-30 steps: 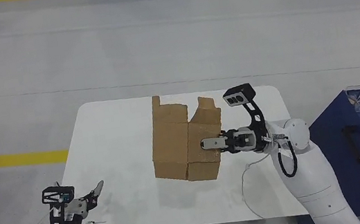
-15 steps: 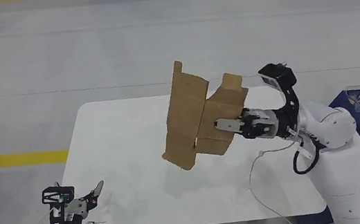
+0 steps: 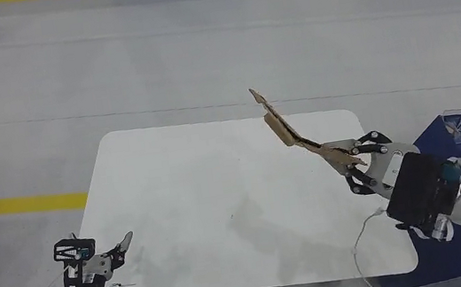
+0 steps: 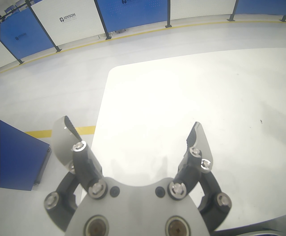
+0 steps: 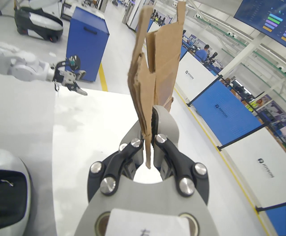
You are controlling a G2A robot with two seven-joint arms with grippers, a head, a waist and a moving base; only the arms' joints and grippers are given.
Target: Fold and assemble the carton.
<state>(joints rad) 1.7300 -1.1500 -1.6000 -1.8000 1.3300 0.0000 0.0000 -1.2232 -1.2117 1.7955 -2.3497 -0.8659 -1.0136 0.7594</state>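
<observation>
The right gripper (image 5: 148, 128) holds the flattened carton (image 5: 164, 60) in the air over the right part of the white surface (image 3: 187, 213), with its fingers clamped on the carton's lower edge. The carton is seen edge-on from above, slanting up and away from the gripper, clear of the surface. The left gripper (image 4: 131, 128) hovers over the near left corner, fingers wide apart.

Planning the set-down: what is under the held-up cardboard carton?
The white table lies under the flattened brown cardboard carton, held aloft by the right gripper. The patch directly beneath is bare.
</observation>
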